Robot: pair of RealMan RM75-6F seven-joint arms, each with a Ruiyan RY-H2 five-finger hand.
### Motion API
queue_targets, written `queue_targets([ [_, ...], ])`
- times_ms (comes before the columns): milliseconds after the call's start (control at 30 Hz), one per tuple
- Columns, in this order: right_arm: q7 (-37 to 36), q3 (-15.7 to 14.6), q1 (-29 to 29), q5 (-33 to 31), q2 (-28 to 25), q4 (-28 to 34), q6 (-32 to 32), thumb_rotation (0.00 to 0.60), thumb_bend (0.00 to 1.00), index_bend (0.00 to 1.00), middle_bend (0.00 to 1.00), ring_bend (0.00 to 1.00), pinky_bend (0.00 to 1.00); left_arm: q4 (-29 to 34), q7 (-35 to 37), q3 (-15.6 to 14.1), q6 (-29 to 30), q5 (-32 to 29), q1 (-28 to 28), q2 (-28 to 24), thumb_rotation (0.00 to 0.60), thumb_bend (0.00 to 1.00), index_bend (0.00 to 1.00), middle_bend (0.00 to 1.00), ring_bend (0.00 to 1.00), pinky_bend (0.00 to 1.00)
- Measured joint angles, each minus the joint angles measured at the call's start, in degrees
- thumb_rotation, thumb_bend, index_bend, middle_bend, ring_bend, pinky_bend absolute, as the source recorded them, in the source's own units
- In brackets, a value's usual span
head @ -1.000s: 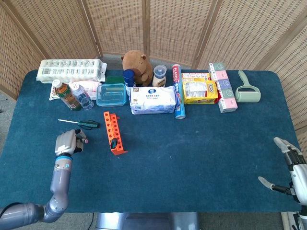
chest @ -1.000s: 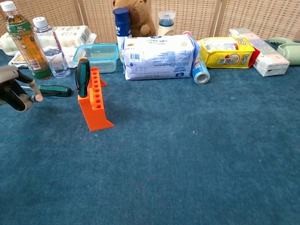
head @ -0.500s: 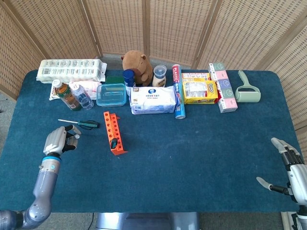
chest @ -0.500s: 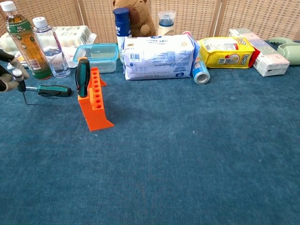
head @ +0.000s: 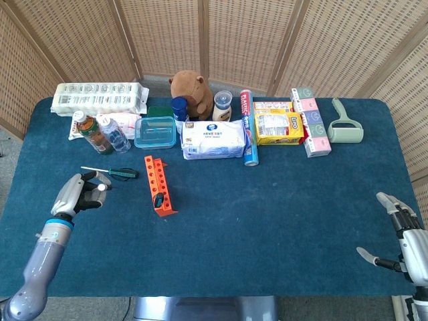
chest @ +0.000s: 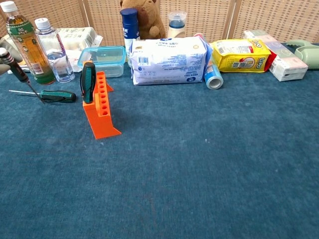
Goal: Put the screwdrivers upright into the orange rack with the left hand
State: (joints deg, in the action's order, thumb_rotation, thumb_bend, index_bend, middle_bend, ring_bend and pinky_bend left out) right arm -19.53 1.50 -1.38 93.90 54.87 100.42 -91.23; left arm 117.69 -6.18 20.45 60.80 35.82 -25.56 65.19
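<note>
The orange rack (head: 159, 186) (chest: 101, 108) stands left of the table's middle, with one dark green-handled screwdriver (head: 158, 199) (chest: 88, 81) upright in its near end. A second green-handled screwdriver (head: 112, 172) (chest: 56, 95) lies flat to the rack's left. My left hand (head: 75, 195) hovers left of the rack and grips a small black-handled screwdriver (chest: 17, 69), tilted with its thin shaft pointing down toward the lying one. The chest view cuts off most of that hand. My right hand (head: 400, 235) is at the table's near right edge, fingers apart and holding nothing.
Along the back stand two bottles (head: 93, 132) (chest: 30, 47), a clear lidded box (head: 155, 131), a wipes pack (head: 214, 139), a plush toy (head: 190, 87), a yellow packet (head: 277, 127) and a lint roller (head: 345, 124).
My left hand has moved up, carrying the small screwdriver, and now sits mostly outside the chest view. The right hand has barely moved.
</note>
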Motion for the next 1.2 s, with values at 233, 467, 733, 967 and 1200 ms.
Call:
queue_targets([
  [233,0.1,0.1,0.0,-0.4,0.0,-0.1,0.0,0.6,0.16,0.01,0.1,0.09,0.09,4.6,5.7,1.3,-7.6,-0.5,0.1,-7.8,0.6,0.6,0.57,0.89,0.93,0.89],
  [467,0.3,0.1,-0.1,-0.4,0.1,-0.1,0.2,0.6,0.16,0.01,0.1,0.09,0.09,8.5,11.3,3.1,-11.1,1.3,0.3,-14.0,0.6,0.6,0.57,0.89,0.93,0.89],
  [733,0.9,0.1,-0.2,-0.4,0.3,0.0,0.5,0.6,0.16,0.01,0.1,0.09,0.09,9.6,17.9,4.5,-17.0,3.6,-0.1,-17.4,0.6,0.6,0.57,0.89,0.93,0.89],
  [967,1.0,0.1,-0.4,-0.7,0.5,-0.1,0.9,0.6,0.16,0.01,0.1,0.09,0.09,9.7,21.0,5.3,-19.4,3.6,-2.4,-18.6,0.6,0.6,0.57,0.89,0.93,0.89],
  [1200,0.9,0.1,-0.4,-0.9,0.4,-0.1,0.9,0.6,0.16,0.01,0.1,0.09,0.09,9.8,22.1,5.3,-19.6,1.4,-5.5,-18.7,0.6,0.6,0.57,0.89,0.93,0.89],
])
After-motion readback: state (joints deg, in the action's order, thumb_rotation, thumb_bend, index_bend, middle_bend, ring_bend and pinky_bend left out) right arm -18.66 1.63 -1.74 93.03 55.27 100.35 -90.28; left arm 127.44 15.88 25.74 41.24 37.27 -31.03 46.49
